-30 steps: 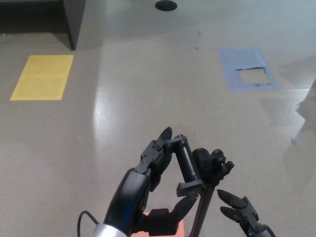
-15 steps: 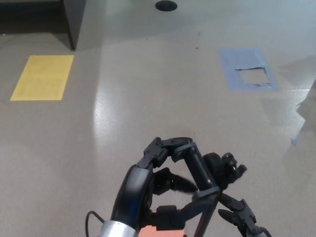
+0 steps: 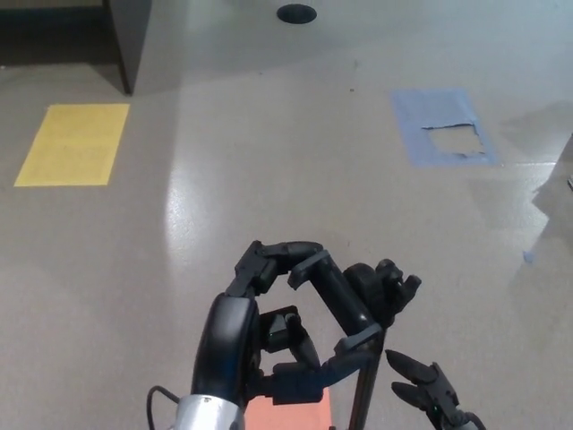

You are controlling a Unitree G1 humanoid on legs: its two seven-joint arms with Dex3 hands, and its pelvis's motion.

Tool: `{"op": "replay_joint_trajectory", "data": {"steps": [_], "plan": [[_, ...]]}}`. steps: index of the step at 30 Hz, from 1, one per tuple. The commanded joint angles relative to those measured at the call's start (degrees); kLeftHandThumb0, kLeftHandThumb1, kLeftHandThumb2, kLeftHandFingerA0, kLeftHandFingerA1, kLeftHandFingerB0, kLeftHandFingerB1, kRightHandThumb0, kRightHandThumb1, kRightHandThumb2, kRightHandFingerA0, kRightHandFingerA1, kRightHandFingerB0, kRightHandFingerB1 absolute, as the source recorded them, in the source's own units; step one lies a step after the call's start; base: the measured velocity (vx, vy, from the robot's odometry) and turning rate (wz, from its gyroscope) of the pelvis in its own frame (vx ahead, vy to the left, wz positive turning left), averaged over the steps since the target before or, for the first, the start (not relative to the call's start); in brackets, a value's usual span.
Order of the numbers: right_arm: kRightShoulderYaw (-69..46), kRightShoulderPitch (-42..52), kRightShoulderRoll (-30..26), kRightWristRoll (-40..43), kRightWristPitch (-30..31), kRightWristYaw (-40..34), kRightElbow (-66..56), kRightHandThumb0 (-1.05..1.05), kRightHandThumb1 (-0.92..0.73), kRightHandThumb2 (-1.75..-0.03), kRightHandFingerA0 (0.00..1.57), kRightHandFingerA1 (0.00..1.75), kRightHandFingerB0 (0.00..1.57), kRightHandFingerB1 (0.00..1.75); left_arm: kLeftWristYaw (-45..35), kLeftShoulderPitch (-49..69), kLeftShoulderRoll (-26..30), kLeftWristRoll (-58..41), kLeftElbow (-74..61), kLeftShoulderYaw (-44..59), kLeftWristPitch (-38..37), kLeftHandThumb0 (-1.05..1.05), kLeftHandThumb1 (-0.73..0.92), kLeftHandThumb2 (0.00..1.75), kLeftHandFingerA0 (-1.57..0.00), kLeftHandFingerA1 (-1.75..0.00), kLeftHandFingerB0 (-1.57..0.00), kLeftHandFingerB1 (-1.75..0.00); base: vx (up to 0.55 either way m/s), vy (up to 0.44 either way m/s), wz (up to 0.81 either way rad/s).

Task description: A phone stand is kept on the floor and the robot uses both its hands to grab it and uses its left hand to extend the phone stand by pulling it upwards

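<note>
The black phone stand (image 3: 345, 300) rises from the bottom of the head view, its clamp head tilted over a thin pole (image 3: 365, 394). My left hand (image 3: 264, 331) is wrapped around the clamp head, fingers curled over its top end and thumb under its lower end. My right hand (image 3: 430, 394) shows only its fingertips at the bottom right, spread apart beside the pole and not touching it. The stand's base is hidden below the frame.
An orange patch (image 3: 286, 414) lies on the floor under my left hand. A yellow rectangle (image 3: 73, 143) is marked at far left, torn blue tape (image 3: 443, 125) at far right. A dark cabinet corner (image 3: 130, 40) and a black round disc (image 3: 296, 13) sit at the top.
My left hand's fingers have closed over the top of the clamp head, which was only touched at the edge a second ago. The camera has shifted slightly. The right hand stays low and apart.
</note>
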Motion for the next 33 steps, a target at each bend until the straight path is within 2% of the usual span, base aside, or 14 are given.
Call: {"op": "replay_joint_trajectory", "data": {"steps": [1,9,11,12,16,17,19,24,25,29,30,31,32,33], "plan": [[-0.11,-0.94,0.15,-0.03,-0.33,-1.08,1.36,-1.02,-0.49,-0.84,0.40,0.77,0.26,0.69,3.71,0.87,-5.54,-2.90,0.00,0.82,4.49,-0.16,0.48,0.78,-1.01,-1.75,-0.90,-1.75,0.00,0.000,0.00],[-0.63,-6.08,1.18,0.00,1.52,-1.78,3.36,-1.05,-0.66,-0.60,0.31,0.80,0.26,0.68,2.80,0.74,-4.33,-4.45,-4.22,-2.03,6.55,-0.21,0.51,0.73,-1.00,-1.75,-0.87,-1.75,0.00,0.000,0.00],[-0.90,-7.36,0.79,0.51,0.89,-1.26,4.17,-1.01,-0.51,-0.97,0.36,0.77,0.17,0.62,3.10,0.95,-3.85,-3.40,-4.75,-3.76,5.76,-0.21,0.51,0.74,-1.00,-1.75,-0.86,-1.75,0.00,0.000,0.00],[-1.05,-9.35,1.83,0.07,3.56,-2.42,3.92,-1.01,-0.64,-0.59,0.42,0.85,0.29,0.73,3.81,0.76,-4.02,-2.94,-6.43,-4.59,7.67,-0.24,0.50,0.71,-1.02,-1.75,-0.88,-1.75,0.00,0.000,0.00],[-1.34,-11.06,2.27,0.29,3.17,-2.54,4.88,-0.99,-0.51,-0.86,0.46,0.84,0.30,0.73,4.65,0.54,-4.17,-3.30,-7.79,-5.56,8.91,-0.23,0.49,0.71,-1.03,-1.75,-0.89,-1.75,0.00,0.000,0.00],[-1.93,-14.15,3.51,1.45,1.70,-2.50,8.13,-0.87,-0.65,-0.60,0.72,0.81,0.67,0.72,4.49,0.64,-4.45,-4.14,-9.43,-6.36,9.42,-0.22,0.52,0.69,-1.04,-1.75,-0.82,-1.75,0.00,0.000,0.00],[-2.49,-20.59,5.18,1.57,-1.43,-3.93,14.97,-0.90,-0.67,-0.62,0.82,0.87,0.79,0.76,4.51,1.04,-5.48,-5.77,-12.26,-7.98,9.82,-0.20,0.54,0.68,-1.03,-1.75,-0.81,-1.75,0.00,0.000,0.00],[-3.36,-24.98,6.12,1.62,-3.44,-4.07,21.11,-0.96,-0.59,-0.72,0.69,0.83,0.62,0.77,5.66,1.40,-5.95,-6.64,-13.72,-9.87,9.49,-0.18,0.55,0.70,-1.01,-1.75,-0.81,-1.75,0.00,0.000,0.00],[-2.39,-26.38,6.53,-0.21,-0.32,-5.51,21.60,-1.05,-0.41,-1.03,0.96,1.05,0.55,0.78,6.86,1.45,-6.21,-5.73,-14.48,-11.20,10.34,-0.23,0.54,0.68,-1.00,-1.75,-0.85,-1.75,0.00,0.000,0.00],[-0.55,-28.70,7.07,-2.81,4.32,-8.13,22.68,-1.05,-0.41,-1.03,0.96,1.05,0.55,0.78,9.26,1.28,-6.25,-4.75,-15.76,-13.37,11.84,-0.23,0.54,0.68,-1.00,-1.75,-0.85,-1.75,0.00,0.000,0.00],[2.32,-28.76,6.18,-6.83,11.24,-8.14,20.90,-1.05,-0.41,-1.19,0.02,0.86,0.02,0.82,9.58,1.31,-5.79,-4.48,-15.95,-13.97,11.86,-0.24,0.54,0.68,-1.00,-1.75,-0.86,-1.75,0.00,0.000,0.00],[5.85,-28.74,5.07,-11.85,19.93,-8.03,18.53,-1.05,-0.41,-1.19,0.02,0.86,0.02,0.82,9.80,1.42,-5.32,-4.02,-16.14,-14.66,11.82,-0.24,0.54,0.68,-1.00,-1.75,-0.86,-1.75,0.00,0.000,0.00],[5.67,-28.06,5.25,-10.60,22.08,-6.28,17.68,-1.05,-0.85,-0.67,0.16,1.25,0.27,1.19,9.91,1.43,-5.08,-4.28,-16.08,-14.62,11.65,-0.23,0.53,0.68,-1.02,-1.75,-0.88,-1.75,0.00,0.000,0.00],[4.86,-26.88,5.54,-8.68,21.45,-5.48,17.29,-1.05,-0.37,-1.16,0.16,0.92,0.36,1.00,9.44,1.69,-5.09,-5.50,-15.93,-13.95,11.02,-0.19,0.54,0.72,-1.03,-1.75,-0.84,-1.75,0.00,0.000,0.00]]}}
